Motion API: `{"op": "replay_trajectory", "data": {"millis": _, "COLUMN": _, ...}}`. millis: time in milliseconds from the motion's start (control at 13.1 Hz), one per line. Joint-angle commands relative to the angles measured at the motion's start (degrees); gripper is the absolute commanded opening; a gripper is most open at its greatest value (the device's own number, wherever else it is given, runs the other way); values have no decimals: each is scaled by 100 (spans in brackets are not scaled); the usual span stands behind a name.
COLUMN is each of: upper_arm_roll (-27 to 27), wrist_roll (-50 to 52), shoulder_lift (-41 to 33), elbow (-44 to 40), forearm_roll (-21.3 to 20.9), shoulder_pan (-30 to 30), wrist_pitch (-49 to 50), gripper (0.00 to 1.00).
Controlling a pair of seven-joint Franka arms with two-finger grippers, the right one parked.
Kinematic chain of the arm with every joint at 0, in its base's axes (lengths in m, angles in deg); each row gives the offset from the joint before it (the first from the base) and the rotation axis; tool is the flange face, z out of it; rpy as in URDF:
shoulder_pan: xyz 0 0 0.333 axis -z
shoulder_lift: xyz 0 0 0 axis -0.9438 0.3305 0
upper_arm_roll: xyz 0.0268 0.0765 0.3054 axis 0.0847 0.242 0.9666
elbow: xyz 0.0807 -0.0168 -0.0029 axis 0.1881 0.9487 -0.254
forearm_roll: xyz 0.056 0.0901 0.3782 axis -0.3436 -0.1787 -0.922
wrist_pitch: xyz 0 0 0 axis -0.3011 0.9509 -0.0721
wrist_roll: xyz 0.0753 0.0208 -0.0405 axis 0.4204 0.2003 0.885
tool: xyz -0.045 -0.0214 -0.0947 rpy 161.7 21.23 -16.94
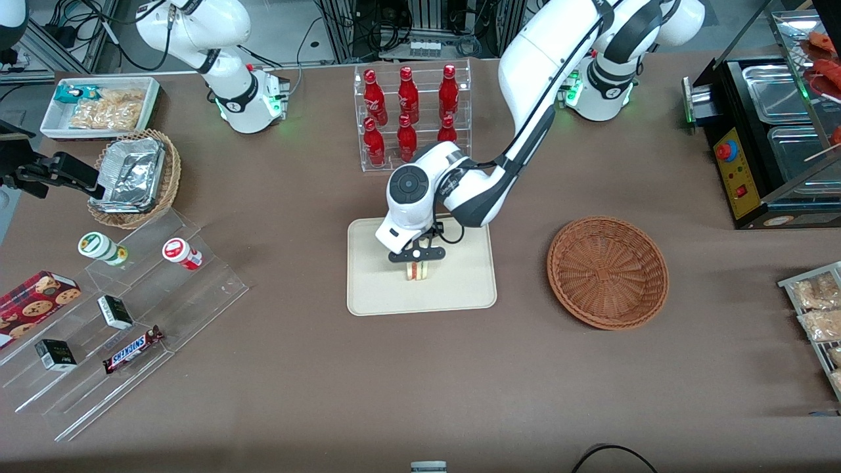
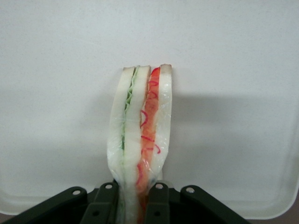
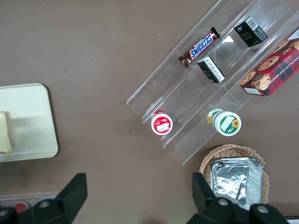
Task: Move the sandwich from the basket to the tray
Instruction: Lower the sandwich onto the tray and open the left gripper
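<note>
Pale bread, with a green layer and a red layer showing along its cut edge, makes up the small triangular sandwich [image 2: 140, 140], which stands on edge over the flat cream-beige rectangular tray [image 1: 460, 282] with rounded corners and a low rim. The left arm's black two-finger gripper [image 1: 416, 264] hangs straight down above the middle of the tray, and its jaws are closed against the two bread faces of the wedge, pinching it between them; the wrist view shows the black fingers [image 2: 105, 205] pressed to the sandwich on either side. The sandwich's lower end sits at or just above the tray surface; whether it touches cannot be told. From the parked arm's wrist camera a sliver of the sandwich shows at the picture's left edge.

Beside the tray, toward the working arm's end of the table, lies the round shallow reddish-brown woven wicker basket [image 1: 608, 272], apart from the tray and with nothing in it. Farther from the front camera than the tray stands a clear acrylic rack of red bottles [image 1: 410, 115]. Toward the parked arm's end of the table, a clear stepped acrylic display [image 1: 125, 315] holds a Snickers bar [image 1: 133, 349] and small snack items.
</note>
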Motion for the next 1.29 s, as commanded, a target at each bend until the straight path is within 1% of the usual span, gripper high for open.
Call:
{"op": "replay_trajectory", "data": {"millis": 0, "upper_arm_roll": 70, "wrist_roll": 135, "shoulder_lift": 25, "elbow": -193, "forearm_roll": -84, "shoulder_pan": 52, "wrist_pitch": 36, "gripper": 100}}
{"op": "replay_trajectory", "data": {"millis": 152, "upper_arm_roll": 105, "wrist_roll": 65, "shoulder_lift": -141, "elbow": -184, "forearm_roll": -136, "shoulder_pan": 26, "wrist_pitch": 114, "gripper": 100}}
{"op": "replay_trajectory", "data": {"millis": 228, "upper_arm_roll": 131, "wrist_roll": 73, "shoulder_lift": -342, "elbow": -140, "forearm_roll": -180, "shoulder_pan": 26, "wrist_pitch": 202, "gripper": 100}}
{"op": "replay_trajectory", "data": {"millis": 380, "upper_arm_roll": 306, "wrist_roll": 56, "shoulder_lift": -668, "elbow": -131, "forearm_roll": -180, "shoulder_pan": 17, "wrist_pitch": 623, "gripper": 100}}
{"op": "replay_trajectory", "data": {"millis": 533, "upper_arm_roll": 561, "wrist_roll": 91, "shoulder_lift": -985, "elbow": -157, "forearm_roll": -215, "shoulder_pan": 26, "wrist_pitch": 1263, "gripper": 100}}
{"op": "replay_trajectory", "data": {"millis": 609, "upper_arm_roll": 658, "wrist_roll": 135, "shoulder_lift": -1134, "elbow": -140, "forearm_roll": -154, "shoulder_pan": 0, "wrist_pitch": 1545, "gripper": 100}}
{"op": "replay_trajectory", "data": {"millis": 913, "upper_arm_roll": 711, "wrist_roll": 12, "shoulder_lift": -1293, "elbow": -96, "forearm_roll": -171, "shoulder_pan": -526, "wrist_pitch": 1679, "gripper": 100}}
{"op": "replay_trajectory", "data": {"millis": 1065, "upper_arm_roll": 711, "wrist_roll": -49, "shoulder_lift": -1486, "elbow": 52, "forearm_roll": -189, "shoulder_pan": -799, "wrist_pitch": 1680, "gripper": 100}}
{"op": "replay_trajectory", "data": {"millis": 1217, "upper_arm_roll": 711, "wrist_roll": -671, "shoulder_lift": -1811, "elbow": 342, "forearm_roll": -163, "shoulder_pan": -1106, "wrist_pitch": 1697, "gripper": 100}}
